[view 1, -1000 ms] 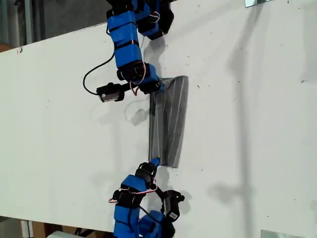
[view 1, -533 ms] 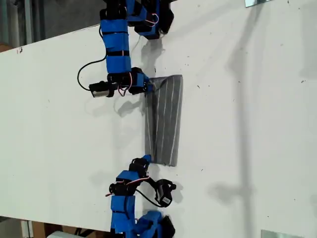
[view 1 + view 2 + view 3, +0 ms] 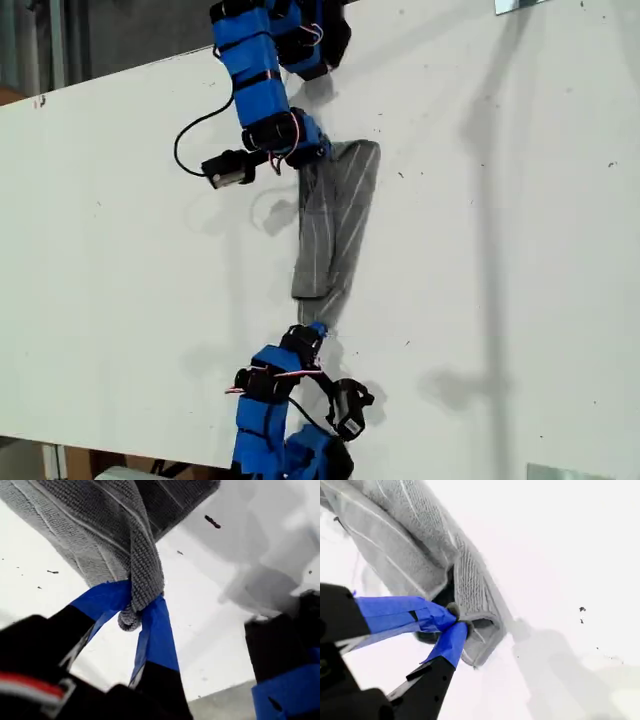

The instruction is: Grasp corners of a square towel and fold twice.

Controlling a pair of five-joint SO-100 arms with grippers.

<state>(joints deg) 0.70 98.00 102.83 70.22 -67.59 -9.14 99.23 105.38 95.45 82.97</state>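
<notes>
Nubbly grey cloth towel

No readable text

Nothing legible is showing on the towel, the arms or the table; no labels, brands, numbers or signs are appearing in any view.

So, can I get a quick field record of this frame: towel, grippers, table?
towel: grey with pale stripes, folded into a long narrow strip
table: white, with the towel lying along it
first gripper: shut on a bunched corner of the towel
second gripper: shut on a layered corner of the towel
arms: one at each end of the strip in the exterior view
second fold: not yet visible
</notes>
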